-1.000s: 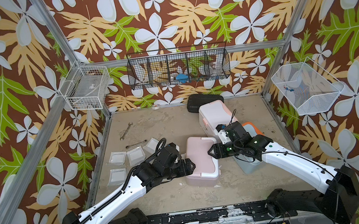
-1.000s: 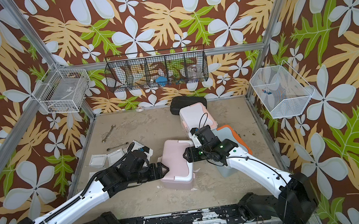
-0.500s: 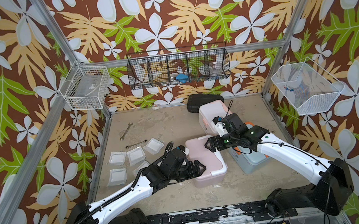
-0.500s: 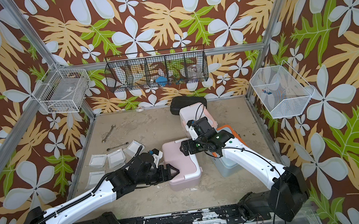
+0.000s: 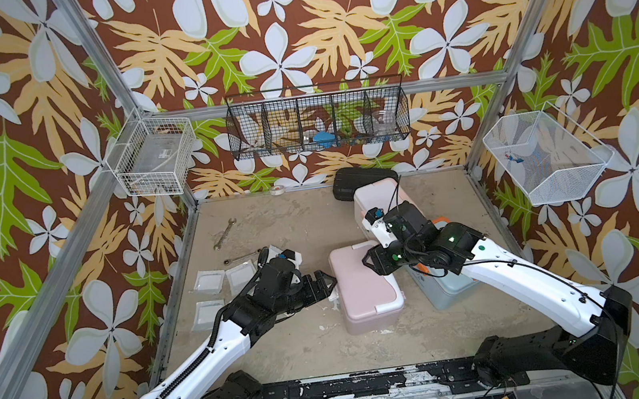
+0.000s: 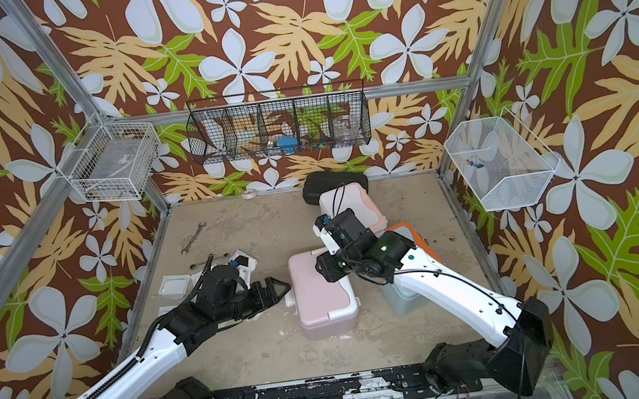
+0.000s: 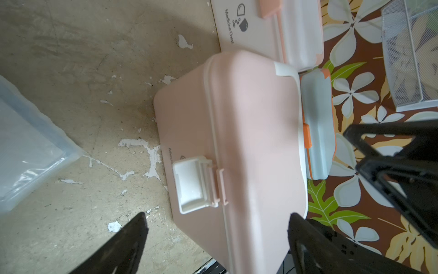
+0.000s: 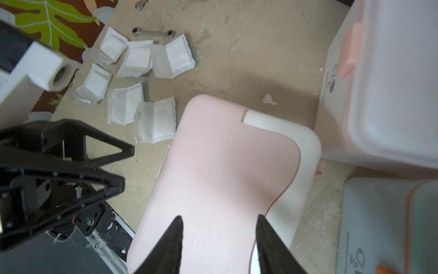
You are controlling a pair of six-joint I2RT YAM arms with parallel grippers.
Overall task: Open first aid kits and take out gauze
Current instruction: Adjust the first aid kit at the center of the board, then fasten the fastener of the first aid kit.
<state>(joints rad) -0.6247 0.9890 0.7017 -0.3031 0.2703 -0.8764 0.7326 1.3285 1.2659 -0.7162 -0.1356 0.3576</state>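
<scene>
The pink first aid kit [image 5: 362,283] [image 6: 321,292] [image 7: 248,142] [image 8: 225,178] stands shut at mid-table, its white latch [image 7: 192,185] flipped open. My left gripper [image 5: 331,287] [image 6: 285,289] [image 7: 216,215] is open at its left side. My right gripper [image 5: 368,261] [image 6: 320,269] [image 8: 220,217] hovers over the lid near the white handle [image 8: 303,166], jaws apart, holding nothing. The white-and-peach kit [image 5: 377,201] [image 8: 391,95] and the blue-and-orange kit [image 5: 443,293] [image 7: 317,123] stay shut. Several gauze packets [image 5: 209,281] [image 8: 137,59] lie at the left.
A black ribbed case [image 5: 350,188] lies behind the white kit. Two wrenches [image 5: 224,234] [image 5: 239,258] and a tape roll [image 5: 277,189] lie toward the back left. Wire baskets hang on the left wall [image 5: 153,161], back wall [image 5: 318,123] and right wall [image 5: 547,158].
The right gripper has come from beside the pink kit to above its lid. The left gripper pressed in at the kit's left side, then eased back slightly. The kit shifted a little.
</scene>
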